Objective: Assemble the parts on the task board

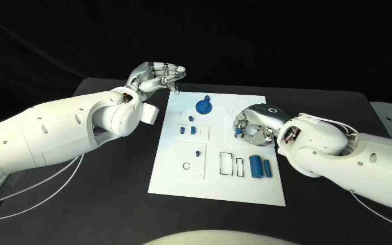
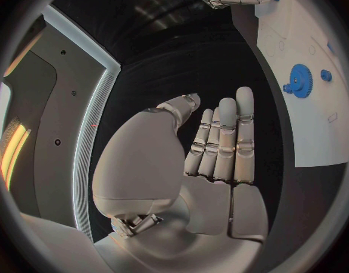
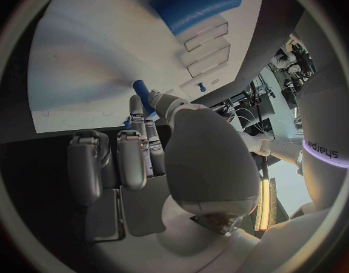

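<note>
my right hand [image 1: 255,125] fingers [image 3: 142,122] pinch a small blue peg [image 3: 143,94] over the task board [image 1: 245,185], my left hand [image 1: 157,76] is loose and holds nothing, and i think the two blue rods [image 1: 261,166] near the fingers still wait.

One white board [image 1: 216,182] lies on one black table [image 1: 106,199]. On the board are two blue cylinders [image 1: 261,166] side by side, one blue gear [image 1: 203,106], and several small blue pegs [image 1: 190,130], at least four. Two robot hands show: the left hand [image 1: 157,76] and the right hand [image 1: 255,125].
</note>
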Motion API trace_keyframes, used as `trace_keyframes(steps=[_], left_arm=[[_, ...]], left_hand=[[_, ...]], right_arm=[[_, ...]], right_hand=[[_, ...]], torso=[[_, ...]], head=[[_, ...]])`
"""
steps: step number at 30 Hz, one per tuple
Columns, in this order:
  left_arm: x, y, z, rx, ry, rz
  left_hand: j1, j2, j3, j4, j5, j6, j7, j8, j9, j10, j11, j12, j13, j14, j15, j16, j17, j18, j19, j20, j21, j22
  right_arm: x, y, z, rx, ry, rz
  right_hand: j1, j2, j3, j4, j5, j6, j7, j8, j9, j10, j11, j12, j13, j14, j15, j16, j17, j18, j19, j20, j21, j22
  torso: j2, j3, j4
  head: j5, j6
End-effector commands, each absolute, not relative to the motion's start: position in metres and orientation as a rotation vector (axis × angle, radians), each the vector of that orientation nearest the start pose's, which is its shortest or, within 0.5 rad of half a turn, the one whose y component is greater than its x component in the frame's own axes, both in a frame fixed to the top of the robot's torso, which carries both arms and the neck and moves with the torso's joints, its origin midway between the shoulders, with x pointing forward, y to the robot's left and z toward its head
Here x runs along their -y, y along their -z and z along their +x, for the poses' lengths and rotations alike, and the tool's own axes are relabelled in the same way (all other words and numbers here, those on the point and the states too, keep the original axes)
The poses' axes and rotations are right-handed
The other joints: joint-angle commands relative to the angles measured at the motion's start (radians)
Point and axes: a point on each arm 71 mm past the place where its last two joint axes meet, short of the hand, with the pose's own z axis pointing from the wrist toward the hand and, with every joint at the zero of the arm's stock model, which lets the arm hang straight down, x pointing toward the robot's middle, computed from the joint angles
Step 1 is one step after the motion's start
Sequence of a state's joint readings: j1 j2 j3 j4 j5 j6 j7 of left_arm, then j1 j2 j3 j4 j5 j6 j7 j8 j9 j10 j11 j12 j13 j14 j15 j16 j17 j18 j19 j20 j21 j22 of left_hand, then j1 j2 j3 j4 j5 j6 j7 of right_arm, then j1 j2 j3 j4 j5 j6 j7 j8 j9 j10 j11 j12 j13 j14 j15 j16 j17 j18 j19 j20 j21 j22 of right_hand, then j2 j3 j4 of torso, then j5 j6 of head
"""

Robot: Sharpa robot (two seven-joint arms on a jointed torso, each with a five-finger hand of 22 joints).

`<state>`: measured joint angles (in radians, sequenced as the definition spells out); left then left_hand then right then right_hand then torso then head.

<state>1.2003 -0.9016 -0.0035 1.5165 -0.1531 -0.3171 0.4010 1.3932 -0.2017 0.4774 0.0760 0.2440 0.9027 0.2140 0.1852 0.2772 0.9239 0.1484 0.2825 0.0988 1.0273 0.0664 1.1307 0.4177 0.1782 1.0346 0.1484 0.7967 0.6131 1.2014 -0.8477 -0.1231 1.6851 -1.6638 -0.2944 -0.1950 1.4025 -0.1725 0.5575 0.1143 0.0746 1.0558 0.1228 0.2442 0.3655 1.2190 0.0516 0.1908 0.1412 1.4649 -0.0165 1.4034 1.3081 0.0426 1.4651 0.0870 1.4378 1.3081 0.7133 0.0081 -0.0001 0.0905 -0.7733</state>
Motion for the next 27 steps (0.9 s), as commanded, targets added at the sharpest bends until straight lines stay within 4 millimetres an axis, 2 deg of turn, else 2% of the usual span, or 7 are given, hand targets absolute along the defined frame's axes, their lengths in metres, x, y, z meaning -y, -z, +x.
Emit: trace_keyframes(steps=[1,8,15,19,24,27], left_arm=[[-0.237,0.159,0.494,-1.382,1.499,-0.942],[-0.237,0.16,0.495,-1.38,1.499,-0.942],[-0.235,0.16,0.495,-1.381,1.503,-0.94],[-0.234,0.16,0.496,-1.381,1.506,-0.938],[-0.232,0.16,0.496,-1.383,1.511,-0.937],[-0.231,0.16,0.496,-1.385,1.512,-0.937]], left_hand=[[0.001,0.012,0.003,0.0,-0.001,-0.005,0.0,-0.001,0.0,-0.007,0.002,0.003,-0.001,-0.005,0.001,0.005,-0.001,0.006,0.003,0.003,-0.004,-0.001],[0.002,0.014,0.004,0.0,-0.001,-0.005,0.0,-0.001,0.0,-0.008,0.002,0.004,-0.001,-0.005,0.001,0.006,-0.001,0.006,0.003,0.003,-0.005,-0.001],[0.0,0.013,0.003,0.001,-0.001,-0.006,0.0,-0.001,0.0,-0.008,0.003,0.004,-0.002,-0.005,0.001,0.006,-0.002,0.006,0.004,0.003,-0.005,-0.001],[0.0,0.013,0.003,0.001,-0.001,-0.006,0.0,-0.001,0.0,-0.008,0.003,0.004,-0.002,-0.005,0.001,0.006,-0.002,0.006,0.004,0.003,-0.005,-0.001],[0.0,0.013,0.003,0.001,-0.001,-0.006,0.0,-0.001,0.0,-0.008,0.003,0.004,-0.002,-0.005,0.001,0.006,-0.002,0.006,0.004,0.003,-0.005,-0.001],[0.0,0.013,0.003,0.001,-0.001,-0.006,0.0,-0.001,0.0,-0.008,0.003,0.004,-0.002,-0.005,0.001,0.006,-0.002,0.006,0.004,0.003,-0.005,-0.001]], right_arm=[[0.154,0.188,0.434,-1.584,-0.682,-0.377],[0.151,0.17,0.424,-1.519,-0.738,-0.359],[0.13,0.161,0.41,-1.488,-0.837,-0.362],[0.104,0.163,0.397,-1.483,-0.923,-0.383],[0.08,0.173,0.385,-1.503,-0.996,-0.408],[0.069,0.183,0.38,-1.524,-1.024,-0.419]], right_hand=[[0.003,0.01,0.004,0.0,0.001,0.006,-0.001,0.005,0.01,0.005,0.003,-0.004,0.001,0.057,-0.007,0.006,0.001,-0.013,0.062,-0.008,0.006,0.188],[0.004,0.008,0.007,-0.005,0.006,0.004,0.0,0.005,0.012,0.006,0.003,-0.008,0.002,0.057,-0.007,0.007,0.001,-0.013,0.062,-0.009,0.007,0.189],[0.002,0.007,0.008,-0.007,0.009,0.004,0.001,0.006,0.013,0.007,0.004,-0.009,0.002,0.057,-0.007,0.008,0.002,-0.013,0.062,-0.009,0.008,0.19],[0.0,0.006,0.008,-0.007,0.01,0.004,0.002,0.006,0.014,0.007,0.004,-0.011,0.002,0.057,-0.006,0.008,0.002,-0.013,0.062,-0.009,0.006,0.189],[-0.002,0.006,0.008,-0.007,0.011,0.004,0.002,0.006,0.014,0.008,0.005,-0.012,0.003,0.056,-0.006,0.007,0.001,-0.013,0.061,-0.009,0.004,0.188],[-0.002,0.007,0.009,-0.008,0.013,0.003,0.002,0.006,0.014,0.008,0.005,-0.013,0.003,0.056,-0.006,0.006,-0.001,-0.012,0.06,-0.009,0.002,0.187]], torso=[[-0.001,-0.001,0.0002],[-0.001,-0.0004,-0.0002],[0.0,-0.0003,-0.0001],[0.0,-0.001,-0.0001],[0.0,-0.0025,0.0033],[0.0,-0.0026,0.0025]], head=[[0.002,-0.001],[0.004,0.001],[0.009,0.003],[0.018,-0.001],[0.017,-0.002],[0.022,-0.004]])
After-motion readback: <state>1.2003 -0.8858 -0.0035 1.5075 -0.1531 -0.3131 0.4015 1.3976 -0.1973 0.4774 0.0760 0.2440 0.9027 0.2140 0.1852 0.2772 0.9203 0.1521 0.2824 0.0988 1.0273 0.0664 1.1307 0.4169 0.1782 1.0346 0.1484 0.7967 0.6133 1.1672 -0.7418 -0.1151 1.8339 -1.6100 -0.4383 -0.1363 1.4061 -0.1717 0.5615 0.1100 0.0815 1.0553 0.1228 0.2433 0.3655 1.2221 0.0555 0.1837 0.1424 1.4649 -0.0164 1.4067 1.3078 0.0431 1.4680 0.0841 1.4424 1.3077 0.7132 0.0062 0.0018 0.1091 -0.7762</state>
